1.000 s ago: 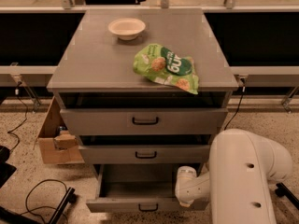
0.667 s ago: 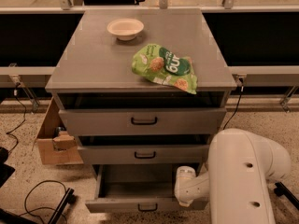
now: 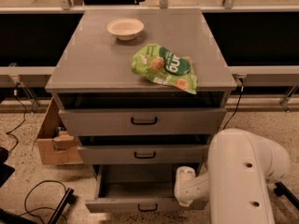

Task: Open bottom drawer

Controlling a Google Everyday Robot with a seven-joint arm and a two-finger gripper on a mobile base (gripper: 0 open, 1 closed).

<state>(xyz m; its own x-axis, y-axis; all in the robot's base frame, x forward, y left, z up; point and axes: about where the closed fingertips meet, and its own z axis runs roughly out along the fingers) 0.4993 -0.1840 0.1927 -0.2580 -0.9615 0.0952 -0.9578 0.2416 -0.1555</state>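
The grey cabinet has three drawers with black loop handles. The bottom drawer (image 3: 122,205) stands pulled out, with its inside showing above its front panel and its handle (image 3: 147,207) near the bottom edge of the view. My gripper (image 3: 185,190) is at the drawer's right end, at the tip of the white wrist; my large white arm (image 3: 243,176) covers the drawer's right corner. The middle drawer (image 3: 145,154) and the top drawer (image 3: 142,121) each stand slightly out.
On the cabinet top (image 3: 93,59) lie a white bowl (image 3: 125,28) and a green snack bag (image 3: 164,68). An open cardboard box (image 3: 53,139) stands on the floor to the left. Black cables (image 3: 42,199) lie at the lower left. A railing runs behind.
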